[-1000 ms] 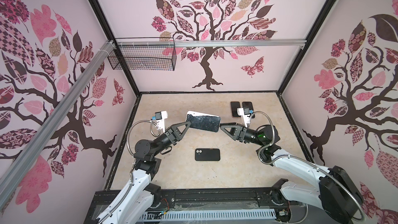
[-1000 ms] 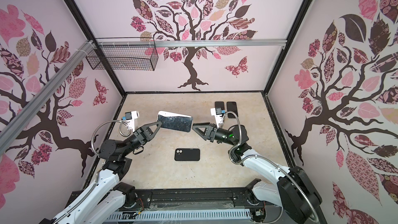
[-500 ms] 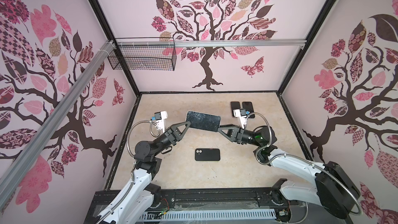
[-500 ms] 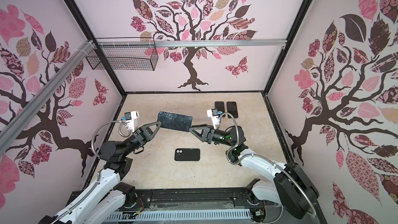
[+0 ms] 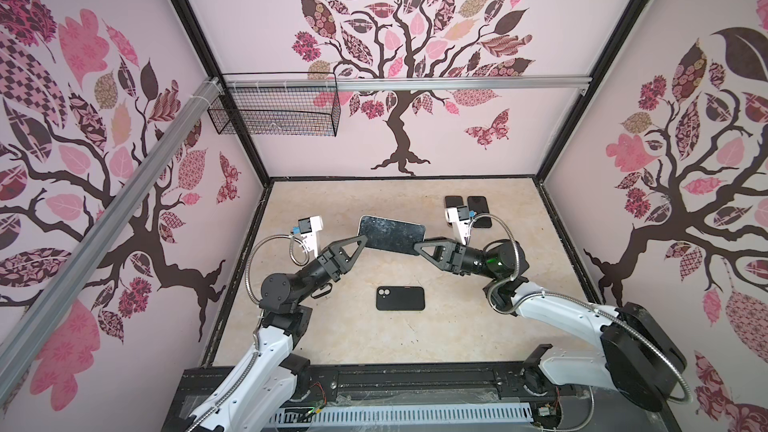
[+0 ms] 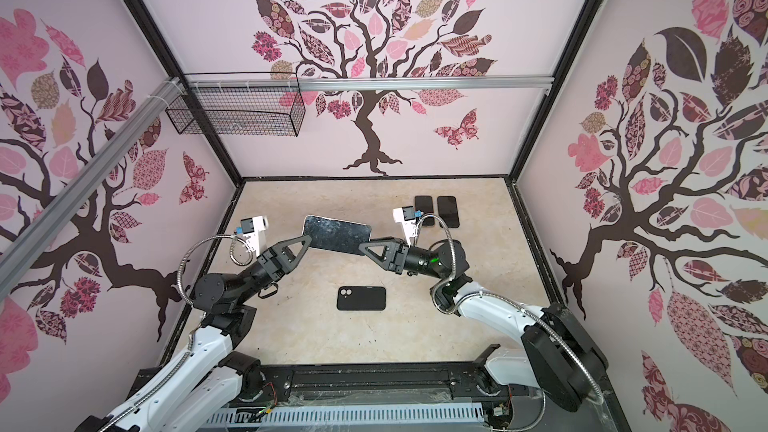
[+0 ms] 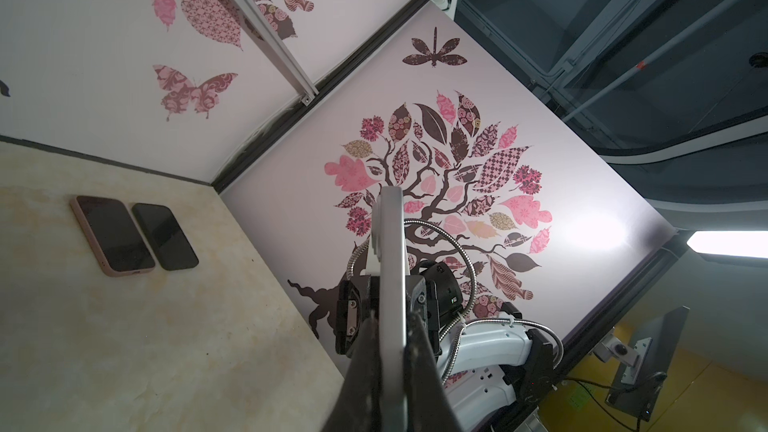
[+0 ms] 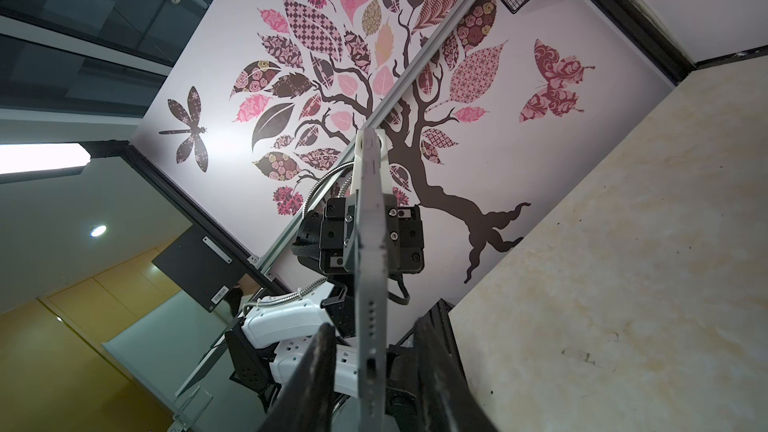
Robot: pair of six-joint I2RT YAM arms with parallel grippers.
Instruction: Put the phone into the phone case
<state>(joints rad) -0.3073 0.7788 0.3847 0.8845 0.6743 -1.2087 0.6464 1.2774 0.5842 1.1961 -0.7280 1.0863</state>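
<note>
The phone [image 5: 391, 235] hangs in the air over the middle of the table, long side level, and shows in both top views [image 6: 336, 236]. My left gripper [image 5: 363, 238] is shut on its left end; in the left wrist view both fingers press the silver edge [image 7: 392, 284]. My right gripper [image 5: 417, 246] straddles the right end. In the right wrist view the phone's edge [image 8: 371, 243] sits between the open jaws with a gap on each side. The black phone case [image 5: 400, 298] lies flat on the table below, camera cutout to the left.
Two more phones lie side by side at the back right of the table, one in a pink case [image 7: 112, 234] and one black [image 7: 164, 236]. A wire basket [image 5: 274, 108] hangs on the back wall at the left. The walls stand close on three sides.
My right gripper has moved left onto the phone's right end and its jaws have narrowed around it. The phone has tipped slightly in the left gripper's hold.
</note>
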